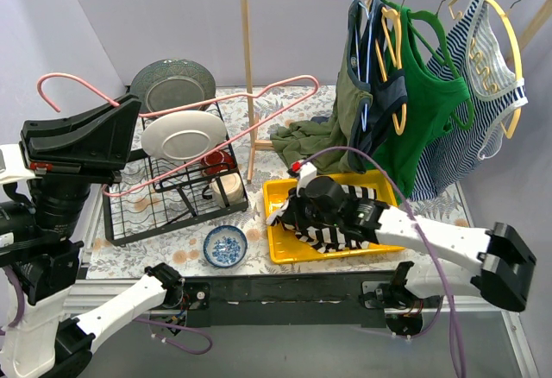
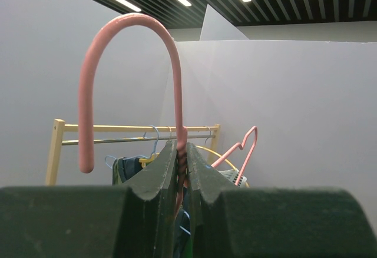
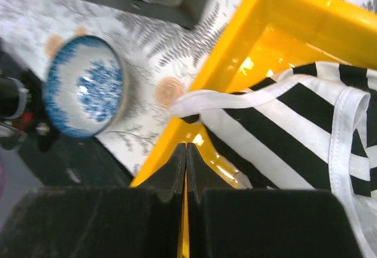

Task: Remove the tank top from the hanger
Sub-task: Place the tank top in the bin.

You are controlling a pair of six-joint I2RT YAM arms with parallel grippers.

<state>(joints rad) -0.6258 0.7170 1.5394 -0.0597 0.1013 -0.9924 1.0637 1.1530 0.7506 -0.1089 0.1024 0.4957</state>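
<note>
Top view: left end effector (image 1: 127, 109) is gripping the bare pink hanger (image 1: 259, 106), holding it high above the dish rack (image 1: 164, 214), likely to keep it clear of the garment. Striped tank top (image 1: 332, 227) is lying in the yellow tray (image 1: 280, 253) on the desk (image 1: 112, 253), off the hanger. Right end effector (image 1: 289, 208) is hovering at the top's left edge.

Left wrist: fingers (image 2: 159, 175) are clamping the hanger neck, hook pointing up, open air all around.

Right wrist: jaws are pressing together with no cloth between them. Tray rim and blue bowl (image 3: 85, 87) are sitting close, leaving little side room.
</note>
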